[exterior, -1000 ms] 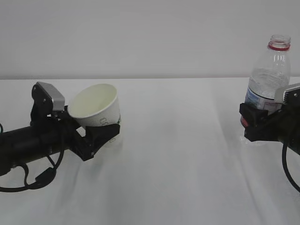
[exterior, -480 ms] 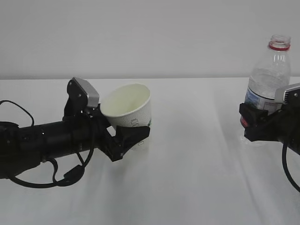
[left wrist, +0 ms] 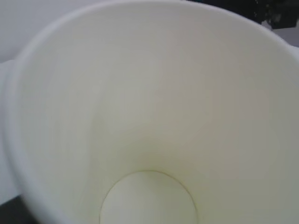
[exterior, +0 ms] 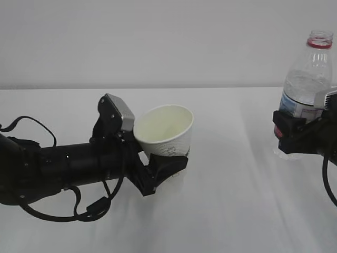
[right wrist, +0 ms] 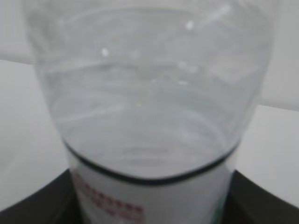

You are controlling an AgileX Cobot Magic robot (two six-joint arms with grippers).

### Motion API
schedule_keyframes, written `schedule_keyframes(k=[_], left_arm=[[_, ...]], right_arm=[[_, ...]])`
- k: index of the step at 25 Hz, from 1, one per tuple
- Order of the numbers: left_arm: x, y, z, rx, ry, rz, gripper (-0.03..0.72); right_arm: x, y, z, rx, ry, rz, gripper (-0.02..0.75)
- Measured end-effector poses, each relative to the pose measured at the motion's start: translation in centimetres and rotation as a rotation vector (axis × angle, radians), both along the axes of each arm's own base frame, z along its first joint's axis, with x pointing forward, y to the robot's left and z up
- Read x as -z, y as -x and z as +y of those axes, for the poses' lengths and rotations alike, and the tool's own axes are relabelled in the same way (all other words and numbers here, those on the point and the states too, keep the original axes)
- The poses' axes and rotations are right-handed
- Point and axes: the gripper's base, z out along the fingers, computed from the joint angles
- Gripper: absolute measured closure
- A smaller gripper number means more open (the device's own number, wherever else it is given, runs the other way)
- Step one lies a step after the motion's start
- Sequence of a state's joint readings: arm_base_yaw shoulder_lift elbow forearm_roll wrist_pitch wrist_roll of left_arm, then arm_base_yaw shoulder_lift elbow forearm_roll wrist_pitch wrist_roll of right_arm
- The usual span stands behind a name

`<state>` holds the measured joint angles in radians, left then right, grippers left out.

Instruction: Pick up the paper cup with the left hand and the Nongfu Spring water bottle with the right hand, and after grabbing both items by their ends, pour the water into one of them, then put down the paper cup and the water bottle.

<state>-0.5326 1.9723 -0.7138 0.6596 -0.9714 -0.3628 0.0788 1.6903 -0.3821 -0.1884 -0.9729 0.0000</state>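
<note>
My left hand (exterior: 158, 171) has its fingers clamped on the base of the paper cup (exterior: 166, 132), tilted, mouth toward my wrist, raised off the surface (exterior: 221, 211). Farther right, my right hand (exterior: 295, 134) has its fingers closed around the upright, uncapped Nongfu Spring water bottle (exterior: 308, 79) at its label.

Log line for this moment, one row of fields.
left tool: holds white paper cup, tilted, looks empty | right tool: holds clear plastic water bottle, upright, uncapped | phase: both lifted, pour not begun
</note>
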Motion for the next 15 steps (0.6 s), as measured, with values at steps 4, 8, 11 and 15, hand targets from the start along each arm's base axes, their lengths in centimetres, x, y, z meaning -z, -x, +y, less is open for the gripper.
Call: schedule_keyframes(k=[4,8,11,15], left_arm=[[-0.2,0.4,-1.5,0.034,-0.001,0.001,0.126],[0.1,1.2,-3.0,0.070,0.001,0.017,0.127],[0.5,2.0,-4.2,0.102,-0.003,0.028,0.127],[0.4,2.5,-5.2,0.129,-0.008,0.025,0.127]], right_arm=[[-0.4,0.4,-0.1,0.012,0.001,0.007,0.298],[-0.7,1.0,-0.3,0.019,0.009,0.029,0.298],[-0.8,1.7,-0.3,0.020,0.011,0.033,0.298],[-1.3,2.7,-0.4,0.023,0.013,0.031,0.298]])
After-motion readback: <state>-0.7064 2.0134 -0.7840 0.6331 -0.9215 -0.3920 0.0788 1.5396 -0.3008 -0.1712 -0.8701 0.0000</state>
